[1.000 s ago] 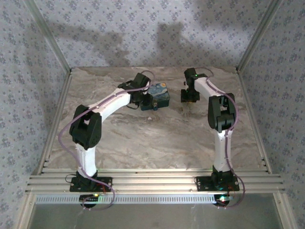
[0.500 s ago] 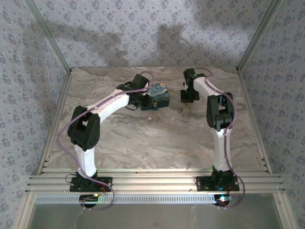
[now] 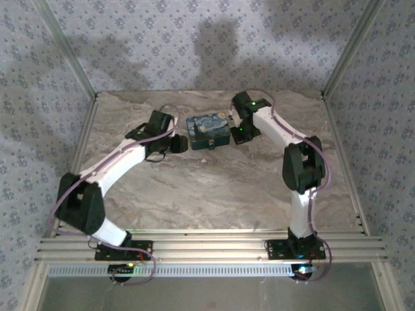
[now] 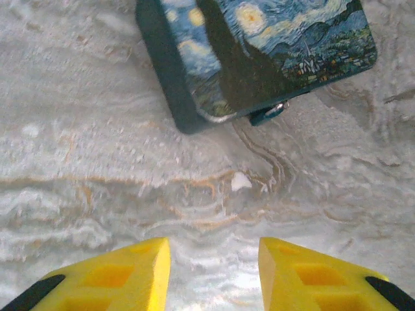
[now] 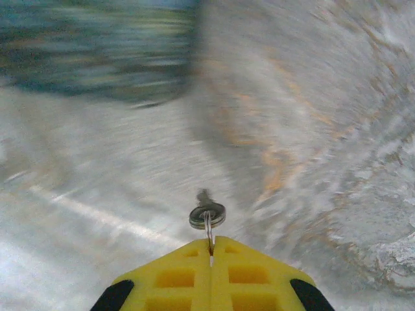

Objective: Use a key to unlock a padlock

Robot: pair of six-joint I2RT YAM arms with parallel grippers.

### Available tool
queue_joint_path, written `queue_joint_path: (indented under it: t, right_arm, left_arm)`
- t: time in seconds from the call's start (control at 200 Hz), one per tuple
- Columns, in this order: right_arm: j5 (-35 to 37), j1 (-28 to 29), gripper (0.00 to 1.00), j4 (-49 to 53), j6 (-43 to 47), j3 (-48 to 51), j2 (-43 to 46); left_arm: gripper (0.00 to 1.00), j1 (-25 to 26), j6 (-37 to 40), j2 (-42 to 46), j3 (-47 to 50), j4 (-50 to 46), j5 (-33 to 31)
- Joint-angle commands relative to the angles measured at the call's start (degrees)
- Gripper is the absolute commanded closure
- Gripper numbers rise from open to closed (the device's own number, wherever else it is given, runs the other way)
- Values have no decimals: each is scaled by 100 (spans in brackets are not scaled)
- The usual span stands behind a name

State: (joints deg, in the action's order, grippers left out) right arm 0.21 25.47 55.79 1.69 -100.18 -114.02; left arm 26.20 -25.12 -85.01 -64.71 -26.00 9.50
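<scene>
Key (image 5: 207, 212) pinched between the closed fingers of the right gripper (image 5: 211, 245)
This gripper sits just right of the painted box (image 4: 272, 52). The padlock (image 4: 268, 113) (small, partly hidden) is at the box's near edge, and the left gripper (image 4: 213, 259) gapes empty just left of the box.

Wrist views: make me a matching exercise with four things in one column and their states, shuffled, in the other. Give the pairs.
1. left yellow-fingered gripper
2. right yellow-fingered gripper
3. dark rectangular box with a blue starry-night lid
4. small silver key on a ring

a. sticks out of a shut gripper
b. lies flat on the marbled table
c. open, holding nothing
d. shut

Pairs: 1-c, 2-d, 3-b, 4-a.
</scene>
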Motion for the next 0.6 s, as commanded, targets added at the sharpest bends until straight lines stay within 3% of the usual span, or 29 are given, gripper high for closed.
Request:
queue_joint_path:
  t: [0.0, 0.105, 0.245, 0.43, 0.595]
  right_arm:
    - [111, 655, 100, 586, 625, 150, 733]
    - [-114, 1163, 100, 515, 543, 215, 1180]
    - [-640, 1604, 100, -49, -1, 397, 1625]
    - [-1232, 1856, 100, -646, -821, 508, 1864]
    - [-1058, 1909, 100, -1096, -1663, 765, 2132]
  left_arm:
    - [61, -308, -840, 733, 679, 490, 646]
    - [64, -557, -1944, 1352, 1256, 618, 763]
    - [66, -508, -3190, 2042, 1710, 816, 685]
    - [65, 47, -3612, 2391, 1835, 1354, 664]
    - [64, 436, -4626, 2274, 1980, 1906, 691]
